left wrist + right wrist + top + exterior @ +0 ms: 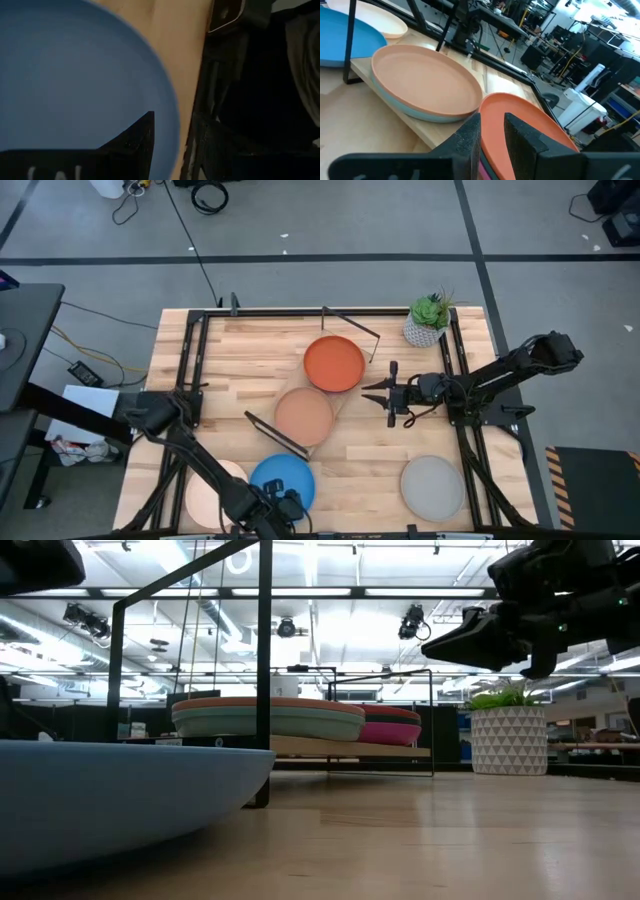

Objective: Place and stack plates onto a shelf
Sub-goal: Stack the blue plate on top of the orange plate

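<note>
- Shelf set diagonally mid-tabletop: terracotta plate atop a teal plate, orange-red plate atop a magenta plate.
- Right end effector raised just beside the orange-red rim, fingers slightly apart, holding nothing.
- Left end effector at the near tabletop edge over the bright blue plate; fingers partly open.
- Cream plate alongside; grey plate well apart, bare wood between.
- Potted plant at the far corner.

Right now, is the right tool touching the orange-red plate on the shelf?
Apart. The high view shows the right tool beside the orange-red plate, with bare tabletop between them; the low view shows that tool raised well above the shelf.
</note>
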